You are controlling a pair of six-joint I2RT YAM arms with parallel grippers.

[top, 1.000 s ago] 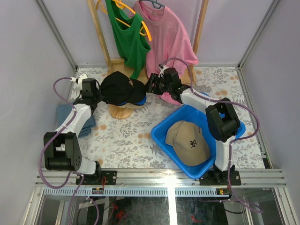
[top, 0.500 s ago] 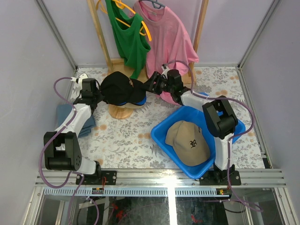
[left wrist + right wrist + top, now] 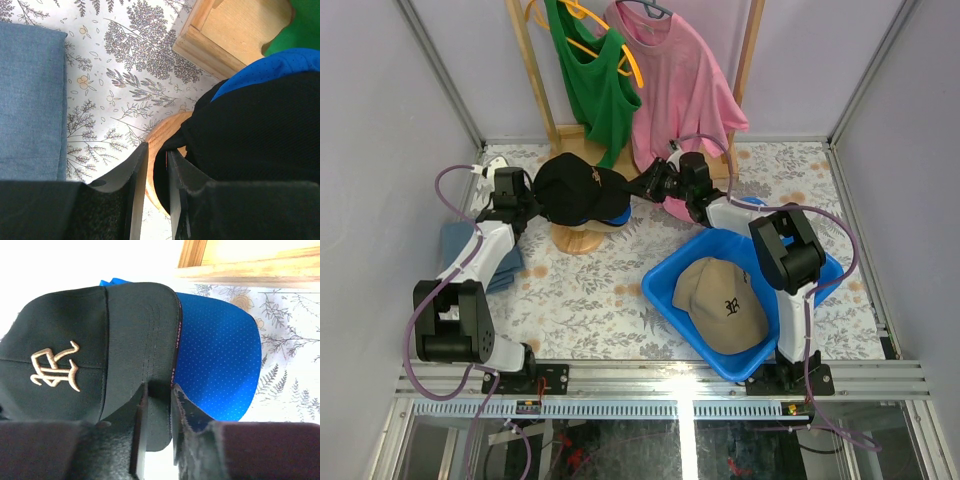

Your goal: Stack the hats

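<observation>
On the stand (image 3: pixel 578 240) at the back of the table (image 3: pixel 580 300), the black cap (image 3: pixel 575 185) sits over the blue cap (image 3: pixel 618 214) and hides nearly all of it. Only the blue brim and a sliver of crown peek out. The stand is mostly buried too, with just its wooden rim showing.

My left gripper (image 3: pixel 156 157) is narrow, pinching the black cap's rear edge. The cloth between its fingers sits in shadow, though, and the cap runs off the frame on that wrist view. My right gripper (image 3: pixel 159 395) is down to a narrow gap with the black brim clamped between its fingers. It's dark on dark there, so the exact edge of the brim is hard to trace.

The tan cap (image 3: pixel 723 305) lies in the tub (image 3: pixel 665 285), well apart from the stack. The grey-blue cloth (image 3: pixel 455 245) is partly covered by my left arm (image 3: pixel 485 250).

Against a second ago: the right gripper stood just off the brim with fingers wider, and now it has reached in and closed. The left gripper hasn't budged.
</observation>
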